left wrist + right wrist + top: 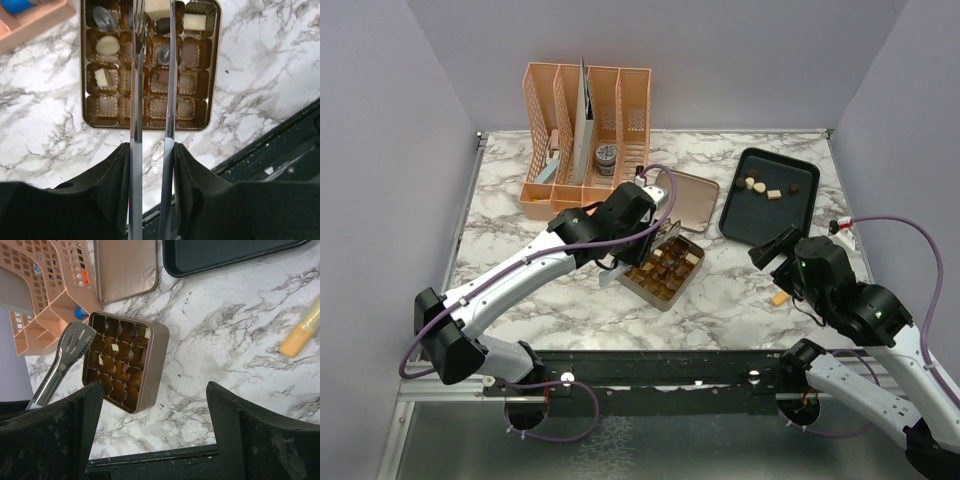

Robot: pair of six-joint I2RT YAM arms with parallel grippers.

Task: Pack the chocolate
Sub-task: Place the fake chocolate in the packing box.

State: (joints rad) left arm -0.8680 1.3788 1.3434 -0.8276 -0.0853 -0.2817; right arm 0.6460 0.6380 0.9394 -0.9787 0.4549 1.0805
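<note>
The square gold tin [665, 270] lies open at the table's middle, with chocolate [106, 45] of white and brown kinds in several of its plastic compartments. My left gripper [152, 150] is shut on metal tongs [136, 90] that reach over the tin [82, 75]. A cream-white piece [157, 7] sits between the tong tips above the tin's far row. More chocolate [760, 187] lies on the black tray [790, 200]. My right gripper [155, 390] hangs open and empty over bare marble, right of the tin [152, 365].
The tin's lid [690, 195] lies behind the tin, left of the tray. An orange desk organizer [585, 130] stands at the back left. A small yellow-orange stick [779, 297] lies on the marble near my right gripper [775, 248]. A black rail runs along the near edge.
</note>
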